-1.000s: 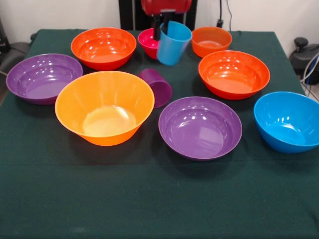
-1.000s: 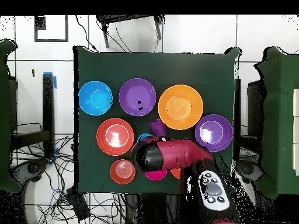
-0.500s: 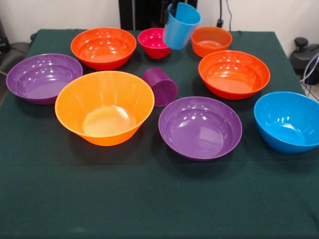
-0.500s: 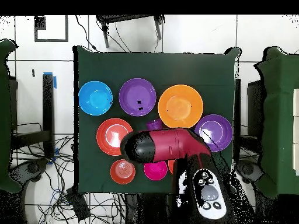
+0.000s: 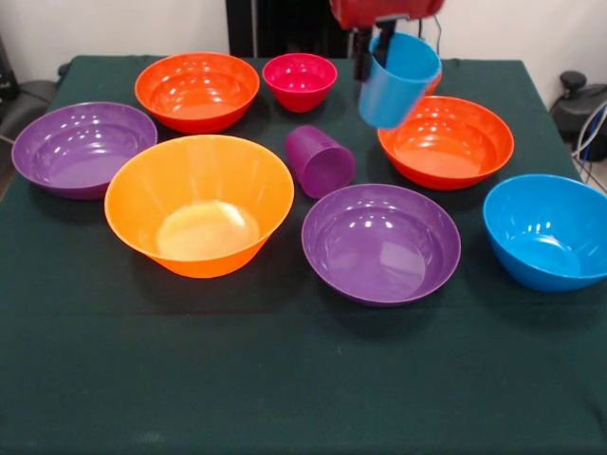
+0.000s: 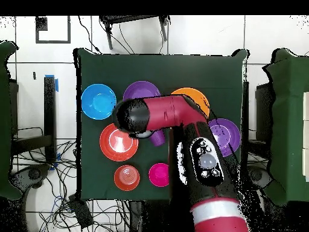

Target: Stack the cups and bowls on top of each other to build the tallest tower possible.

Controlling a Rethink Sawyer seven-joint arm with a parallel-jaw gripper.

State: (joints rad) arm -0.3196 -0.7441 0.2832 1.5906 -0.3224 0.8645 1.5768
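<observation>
My gripper (image 5: 376,45) is shut on the rim of the light blue cup (image 5: 398,83), which hangs tilted above the far left edge of the right red-orange bowl (image 5: 446,142). The purple cup (image 5: 321,161) (image 6: 158,138) lies on its side mid-table. Around it sit the big orange bowl (image 5: 199,204), two purple bowls (image 5: 381,242) (image 5: 83,147), the blue bowl (image 5: 550,230), the left red-orange bowl (image 5: 196,90) and the small magenta bowl (image 5: 300,81). The small orange bowl (image 6: 127,177) shows from overhead. There the arm (image 6: 157,115) hides the gripper and the blue cup.
The dark green table (image 5: 285,379) has a broad bare strip along its near side in the front view. In the overhead view the arm covers parts of the purple bowl (image 6: 142,89) and the orange bowl (image 6: 194,95). Cables lie on the floor around the table.
The gripper has carried the light blue cup up from beside the magenta bowl and to the right, to over the right red-orange bowl. The purple cup has rolled slightly to the right.
</observation>
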